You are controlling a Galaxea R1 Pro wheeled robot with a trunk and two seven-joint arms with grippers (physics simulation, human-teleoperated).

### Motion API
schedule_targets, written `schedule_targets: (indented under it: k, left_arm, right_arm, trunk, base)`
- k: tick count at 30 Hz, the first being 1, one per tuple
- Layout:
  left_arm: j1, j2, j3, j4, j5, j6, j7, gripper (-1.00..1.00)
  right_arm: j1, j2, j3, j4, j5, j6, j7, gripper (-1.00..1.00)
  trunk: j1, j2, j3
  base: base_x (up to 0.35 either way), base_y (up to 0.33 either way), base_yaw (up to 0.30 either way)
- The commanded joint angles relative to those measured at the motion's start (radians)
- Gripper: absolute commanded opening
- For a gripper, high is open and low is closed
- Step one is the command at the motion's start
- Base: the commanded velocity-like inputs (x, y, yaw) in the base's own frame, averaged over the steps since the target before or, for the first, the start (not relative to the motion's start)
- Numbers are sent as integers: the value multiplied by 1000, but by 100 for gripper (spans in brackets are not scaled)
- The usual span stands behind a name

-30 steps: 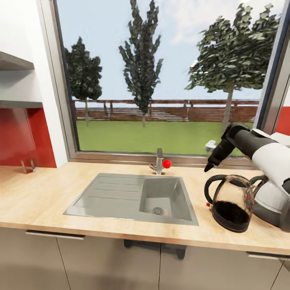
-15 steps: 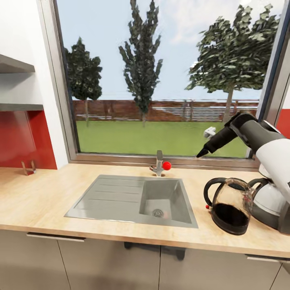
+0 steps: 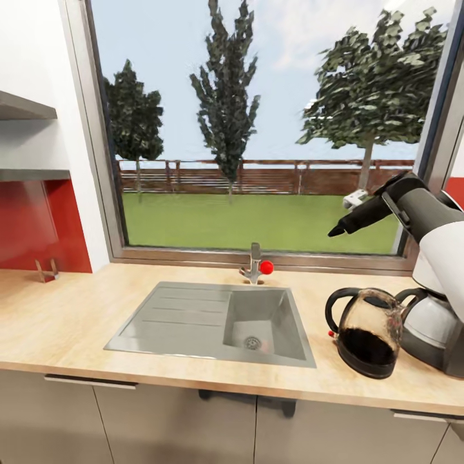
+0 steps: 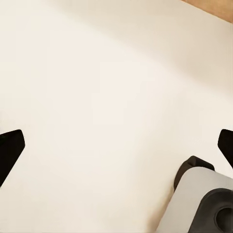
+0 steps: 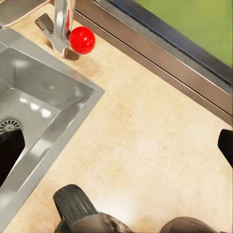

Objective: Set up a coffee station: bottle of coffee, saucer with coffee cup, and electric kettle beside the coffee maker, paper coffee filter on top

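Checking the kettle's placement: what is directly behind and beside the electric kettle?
The coffee maker's pale carafe sits right beside the electric kettle on the kitchen countertop; the machine's upper body is hidden by the right arm.

The right arm reached in from the right edge of the head view, its white upper segment nearest and a dark forearm stretching left and slightly down. The right gripper [image 3: 340, 229] tapered to a dark tip held high in the air. In the right wrist view its two dark fingertips [image 5: 9, 153] stood wide apart with nothing between them. The left gripper's fingertips [image 4: 10, 148] were likewise spread wide and empty.
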Motion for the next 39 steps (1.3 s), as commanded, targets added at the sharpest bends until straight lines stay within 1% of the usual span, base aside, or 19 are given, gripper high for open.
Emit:
schedule_targets:
  k: [1, 5, 11, 14, 15, 17, 19, 21, 25, 31, 37, 39]
  left_arm:
    - [0, 0, 8, -2, 3, -1, -7, 100]
    - [0, 2, 8, -6, 2, -5, -7, 100]
    - [0, 0, 8, -9, 3, -14, -7, 100]
    - [0, -1, 8, -10, 3, -17, -7, 100]
    - [0, 0, 9, -10, 7, -17, -7, 100]
    - [0, 0, 8, -10, 26, -18, -7, 100]
    - [0, -2, 8, -10, 38, -13, -7, 100]
    - [1, -2, 8, -10, 39, -10, -7, 100]
    - [1, -2, 8, -10, 40, -14, -8, 100]
    - [1, -5, 7, -10, 39, -42, -9, 100]
    - [0, -4, 6, -10, 40, -44, -9, 100]
    - [0, -4, 6, -10, 40, -43, -9, 100]
  right_arm:
    - [-1, -1, 2, -3, 12, 1, 2, 100]
    - [-1, -1, 2, -6, 15, 1, -29, 100]
    - [-1, -3, 2, -1, 16, -3, -43, 100]
    - [-1, -3, 3, 0, 20, -3, -52, 100]
    - [-1, -2, 4, 0, 21, -3, -55, 100]
    - [-1, 0, 6, -1, 23, -2, -57, 100]
    - [-1, -1, 8, -4, 24, -3, -56, 100]
    - [-1, 0, 9, -4, 25, -5, -57, 100]
    - [-1, 4, 10, -2, 59, -9, -66, 100]
    - [-1, 3, 9, 4, 70, -13, -80, 100]
    - [-1, 0, 9, 6, 74, -13, -93, 100]
    - [-1, 2, 10, 6, 82, -13, -108, 100]
  trunk:
    - [-4, 6, 2]
    - [-19, 34, 14]
    - [-42, 76, 33]
    - [-42, 76, 33]
    - [-42, 76, 33]
    - [-50, 90, 39]
    - [-57, 104, 46]
    - [-65, 118, 52]
    - [-80, 146, 65]
    - [-80, 146, 65]
    - [-80, 146, 65]
    - [-80, 146, 65]
  base:
    - [0, 0, 0]
    - [0, 0, 0]
    - [0, 0, 0]
    - [0, 0, 0]
    - [0, 0, 0]
    - [0, 0, 0]
    - [0, 0, 0]
    - [0, 0, 0]
    - [0, 0, 0]
    - [-80, 0, 0]
    - [-292, 1, 0]
    - [-327, 54, 0]
